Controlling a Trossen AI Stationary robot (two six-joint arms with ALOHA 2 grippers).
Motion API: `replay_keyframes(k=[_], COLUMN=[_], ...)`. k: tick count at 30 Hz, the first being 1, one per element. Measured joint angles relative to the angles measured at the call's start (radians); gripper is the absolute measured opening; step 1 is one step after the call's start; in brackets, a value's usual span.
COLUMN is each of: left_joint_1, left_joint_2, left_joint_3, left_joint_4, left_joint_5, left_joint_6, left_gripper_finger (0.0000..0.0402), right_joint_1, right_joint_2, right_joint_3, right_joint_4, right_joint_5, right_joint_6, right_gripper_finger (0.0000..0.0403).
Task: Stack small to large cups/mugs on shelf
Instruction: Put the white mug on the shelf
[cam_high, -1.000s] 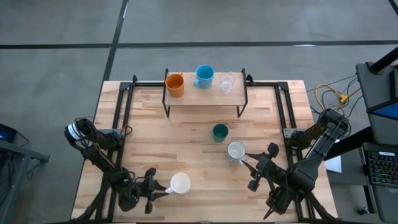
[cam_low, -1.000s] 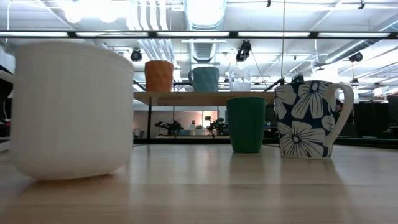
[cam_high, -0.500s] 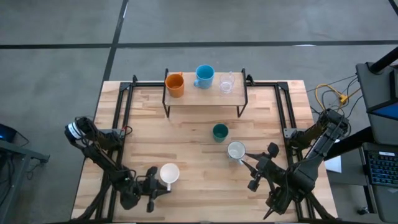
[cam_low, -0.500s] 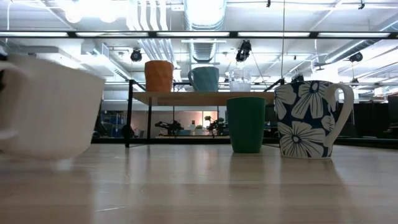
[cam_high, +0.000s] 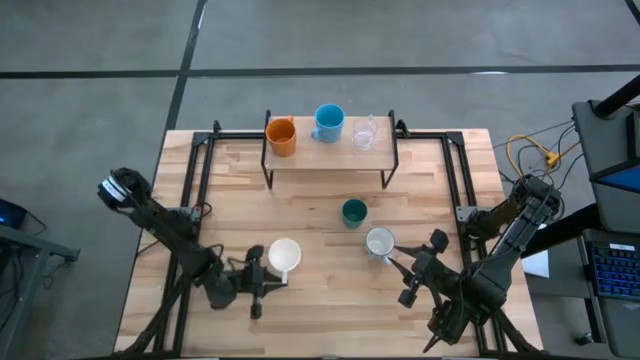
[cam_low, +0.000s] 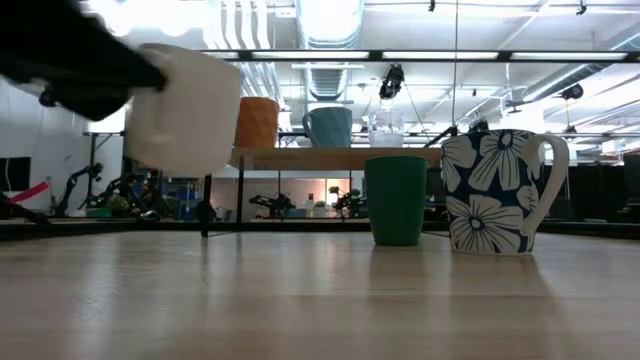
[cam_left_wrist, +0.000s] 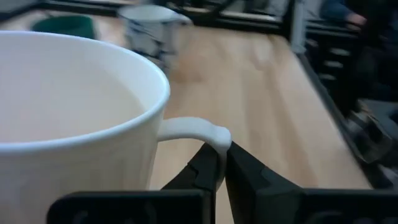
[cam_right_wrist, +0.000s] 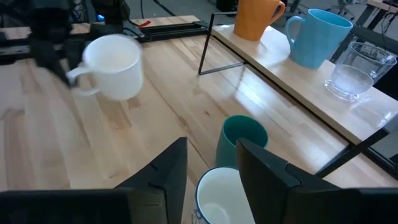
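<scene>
My left gripper (cam_high: 266, 276) is shut on a white mug (cam_high: 285, 254), held above the table's near middle; the mug also shows in the low view (cam_low: 185, 105) and the right wrist view (cam_right_wrist: 113, 65). My right gripper (cam_right_wrist: 214, 171) is open, both fingers to the near right of a grey-white flowered mug (cam_high: 379, 241) that stands on its base; I see no touch. A dark green cup (cam_high: 353, 211) stands just beyond it. An orange mug (cam_high: 281, 135), a light blue mug (cam_high: 328, 122) and a clear glass (cam_high: 364, 132) stand on the shelf (cam_high: 330, 155). My left gripper pinches the white mug's handle (cam_left_wrist: 200, 128) between its two fingers (cam_left_wrist: 208, 171), at the handle's outer curve. The fingers come about level from the table's near left. The mug is lifted clear of the table and upright, its mouth up.
Black metal rails (cam_high: 200, 170) run along the table's left and right sides. The shelf stands at the far middle on thin black legs (cam_right_wrist: 205, 46). Bare wood (cam_high: 250, 210) lies between the shelf and the lifted mug.
My left gripper has lifted the white mug off the table and carried it toward the far edge. The mug stood on the table a second ago and now hangs clear, still upright.
</scene>
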Motion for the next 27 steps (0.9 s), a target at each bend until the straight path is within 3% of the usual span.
replay_keyframes(k=[5, 15, 21, 27], left_joint_1=[0.129, 0.471, 0.663, 0.759], left_joint_2=[-0.111, -0.284, -0.260, -0.158], left_joint_3=[0.000, 0.040, 0.113, 0.208], left_joint_4=[-0.035, -0.031, -0.027, -0.037], left_joint_5=[0.014, 0.229, 0.380, 0.506], left_joint_6=[0.081, 0.269, 0.287, 0.292], left_gripper_finger=[0.0000, 0.0000, 0.0000, 0.0000], right_joint_1=[0.000, 0.000, 0.000, 0.000], right_joint_2=[0.000, 0.000, 0.000, 0.000], right_joint_3=[0.000, -0.020, -0.035, -0.040], right_joint_4=[-0.001, -0.008, -0.009, -0.009], right_joint_5=[0.000, -0.001, -0.001, -0.001], right_joint_6=[-0.023, -0.049, -0.049, -0.048], right_gripper_finger=[0.0128, 0.0128, 0.0134, 0.0134])
